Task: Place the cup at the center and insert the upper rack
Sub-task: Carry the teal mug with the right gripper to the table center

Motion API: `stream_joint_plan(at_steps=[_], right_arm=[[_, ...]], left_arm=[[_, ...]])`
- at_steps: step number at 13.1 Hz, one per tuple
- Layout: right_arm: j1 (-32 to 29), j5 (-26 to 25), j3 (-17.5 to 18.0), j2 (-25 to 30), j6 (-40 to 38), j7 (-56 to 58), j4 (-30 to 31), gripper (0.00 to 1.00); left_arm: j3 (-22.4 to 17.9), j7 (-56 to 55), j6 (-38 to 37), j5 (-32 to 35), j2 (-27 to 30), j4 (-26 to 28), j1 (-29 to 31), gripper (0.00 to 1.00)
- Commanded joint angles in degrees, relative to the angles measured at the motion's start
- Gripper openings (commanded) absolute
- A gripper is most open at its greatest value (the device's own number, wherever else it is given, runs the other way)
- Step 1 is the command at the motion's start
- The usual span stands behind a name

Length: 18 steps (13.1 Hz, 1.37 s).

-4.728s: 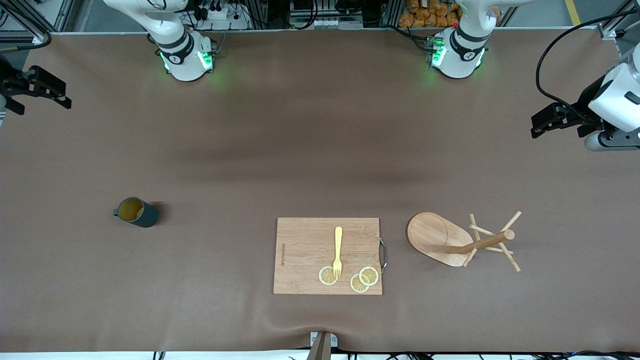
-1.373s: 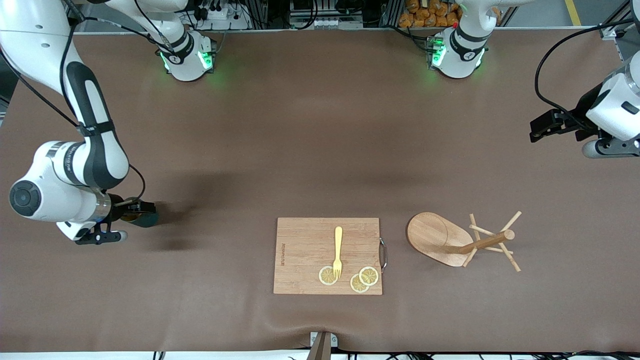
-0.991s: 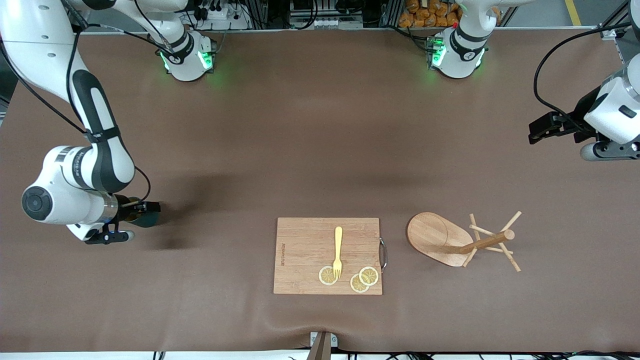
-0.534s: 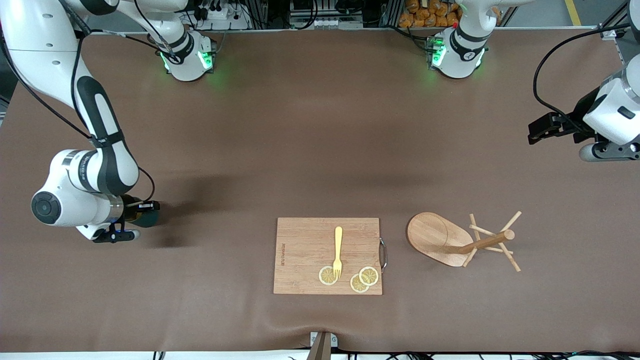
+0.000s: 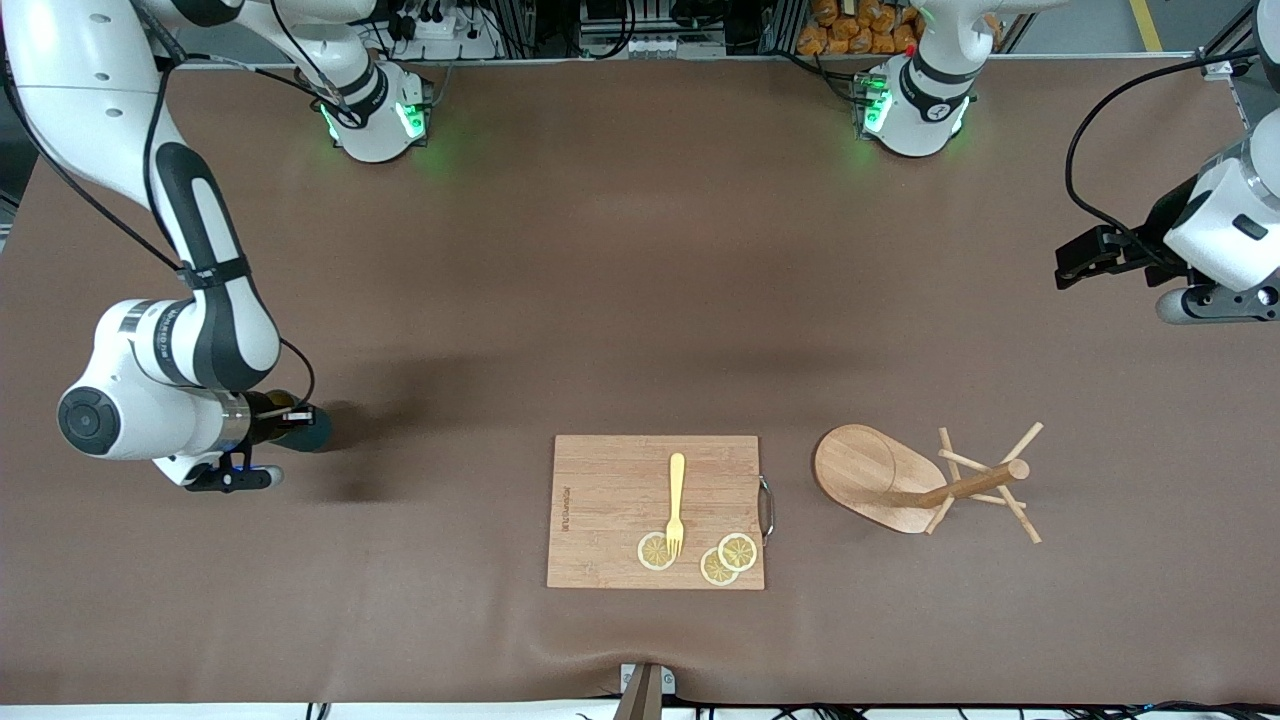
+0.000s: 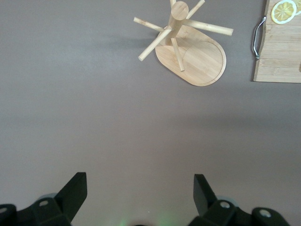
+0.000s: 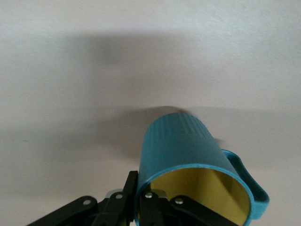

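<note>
The cup (image 5: pixel 308 428), dark teal with a yellow inside, stands near the right arm's end of the table. My right gripper (image 5: pixel 287 416) is shut on the cup's rim (image 7: pixel 181 141), one finger inside the wall and one outside; the right gripper (image 7: pixel 141 190) shows at that view's lower edge. The upper rack (image 5: pixel 893 478), a light wooden mug tree, stands upright on its flat base toward the left arm's end, pole pointing up. My left gripper (image 5: pixel 1078 262) waits open in the air over that end; the left gripper (image 6: pixel 139 190) holds nothing, and the rack (image 6: pixel 194 52) lies well clear of it.
A wooden cutting board (image 5: pixel 610 510) lies in the middle near the front camera, between cup and rack. On it rest a yellow fork (image 5: pixel 676 500) and lemon slices (image 5: pixel 738 551). The board's metal handle (image 5: pixel 767 508) faces the rack.
My right gripper has shut on the cup's rim, and cup and hand have shifted slightly toward the table's middle. The left arm has barely moved.
</note>
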<state>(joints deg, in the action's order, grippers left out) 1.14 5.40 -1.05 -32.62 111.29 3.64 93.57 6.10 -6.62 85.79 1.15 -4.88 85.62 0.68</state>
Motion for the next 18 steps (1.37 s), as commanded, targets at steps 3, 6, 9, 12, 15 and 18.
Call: stream_joint_plan(at_steps=[3,6,9,12,15,18], right_arm=[[7.72,1.71,-0.09,5.10,-4.67,-12.40,-0.06,0.00],[12.90,7.42,-0.09,6.69,-6.79,-19.35,-0.06,0.00],[21.85,8.49,-0.09,6.69,-6.36,-31.71,-0.40,0.00],[29.07,8.57,-0.09,6.25,-5.83,-38.79,-0.93,0.00],[35.31,8.49,-0.09,5.20,-4.43,-39.23,-1.54,0.00],[40.77,8.40,-0.18,1.96,2.49,-47.03,-2.69,0.00]], left_arm=[[0.05,0.12,0.43,0.17,0.05,-0.01,0.19,1.00],[0.05,0.29,0.52,0.26,0.05,-0.01,0.28,1.00],[0.05,0.64,0.52,0.43,0.05,-0.01,0.37,1.00],[-0.21,0.82,0.43,0.70,0.05,0.08,0.46,1.00],[-0.39,0.91,0.52,0.79,0.05,0.43,1.77,1.00],[-0.39,0.91,0.78,0.96,-0.65,0.25,1.95,1.00]])
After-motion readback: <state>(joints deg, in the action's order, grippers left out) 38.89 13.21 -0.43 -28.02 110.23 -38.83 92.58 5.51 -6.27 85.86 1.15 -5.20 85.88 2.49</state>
